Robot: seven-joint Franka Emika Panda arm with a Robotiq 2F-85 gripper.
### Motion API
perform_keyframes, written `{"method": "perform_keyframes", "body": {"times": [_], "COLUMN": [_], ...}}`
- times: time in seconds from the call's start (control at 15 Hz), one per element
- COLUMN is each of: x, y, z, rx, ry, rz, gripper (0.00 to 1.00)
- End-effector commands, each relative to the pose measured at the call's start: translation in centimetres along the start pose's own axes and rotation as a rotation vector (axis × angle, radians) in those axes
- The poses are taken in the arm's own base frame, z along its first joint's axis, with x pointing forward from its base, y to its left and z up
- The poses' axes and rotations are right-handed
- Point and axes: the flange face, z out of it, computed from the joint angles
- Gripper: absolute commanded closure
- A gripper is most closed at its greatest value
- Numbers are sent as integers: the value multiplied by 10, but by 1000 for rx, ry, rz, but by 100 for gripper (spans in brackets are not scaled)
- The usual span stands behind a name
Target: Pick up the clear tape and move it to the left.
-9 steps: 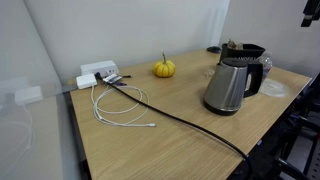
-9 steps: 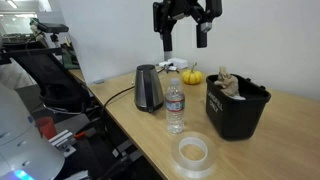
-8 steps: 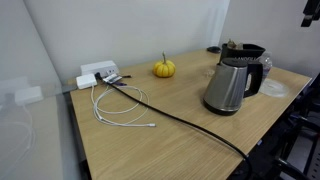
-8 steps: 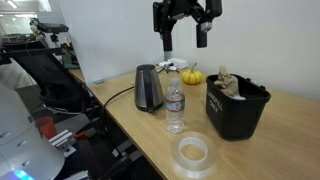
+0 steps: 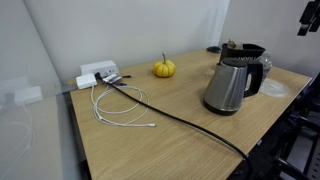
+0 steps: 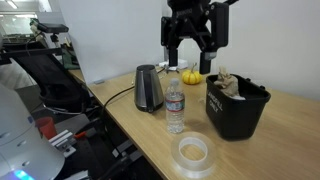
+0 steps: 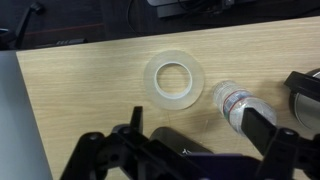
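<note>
The clear tape (image 6: 192, 152) is a wide translucent ring that lies flat on the wooden table near its front edge. It also shows in the wrist view (image 7: 174, 79), and faintly beside the kettle in an exterior view (image 5: 275, 88). My gripper (image 6: 195, 47) hangs high above the table, over the water bottle and the bin, well above and behind the tape. Its two fingers are spread apart and hold nothing. In the wrist view the gripper (image 7: 198, 125) frames the bare table just below the tape.
A clear water bottle (image 6: 175, 105) stands just behind the tape. A steel kettle (image 6: 149, 88), a black bin (image 6: 236, 108) with crumpled paper and a yellow pumpkin (image 5: 163, 68) stand further back. A white cable (image 5: 120, 108) and a power strip (image 5: 98, 73) lie at the far end.
My gripper has moved a little lower, with only a slight shift sideways. It stays open. The tape and the other objects have not moved.
</note>
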Motion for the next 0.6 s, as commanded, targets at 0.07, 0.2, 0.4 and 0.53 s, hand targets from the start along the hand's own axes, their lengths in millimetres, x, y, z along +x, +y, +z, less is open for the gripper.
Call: {"method": "perform_keyframes", "body": {"times": [0.07,0.2,0.4,0.53], "x": [8,13,12,15], "y": [20,25,20,22], "z": [40,59,67,77], "rx": [44,52,43,40], "ry": [9,-11,-48,-71], "rz": [18,25,34,35], "gripper": [0,0,0,0]}}
